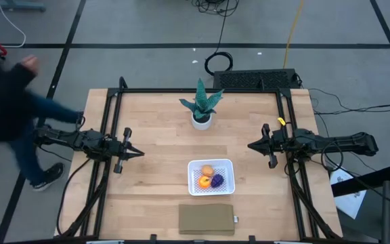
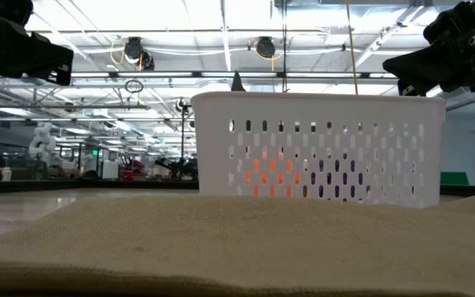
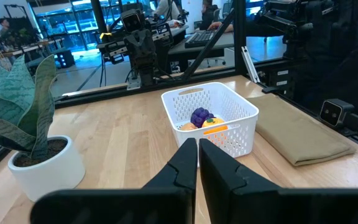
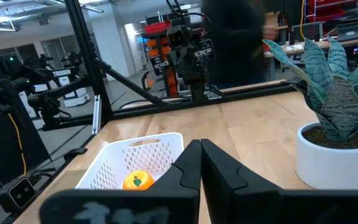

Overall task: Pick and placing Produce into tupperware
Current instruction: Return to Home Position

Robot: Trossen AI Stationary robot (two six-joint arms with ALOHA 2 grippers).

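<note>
The three toy fruits (image 1: 210, 177) lay inside the white bin (image 1: 227, 167), low in the middle of the frame. The left gripper (image 1: 135, 153) at mid left and the right gripper (image 1: 252, 145) at mid right were pinched closed, empty, the right one nearer

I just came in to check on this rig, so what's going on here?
Nothing is being held. The tan piece, the orange one and the purple one all lie inside the white tupperware, which sits between the potted plant and the olive pad. The left end effector and right end effector are both shut and empty, raised off to either side of it.
</note>
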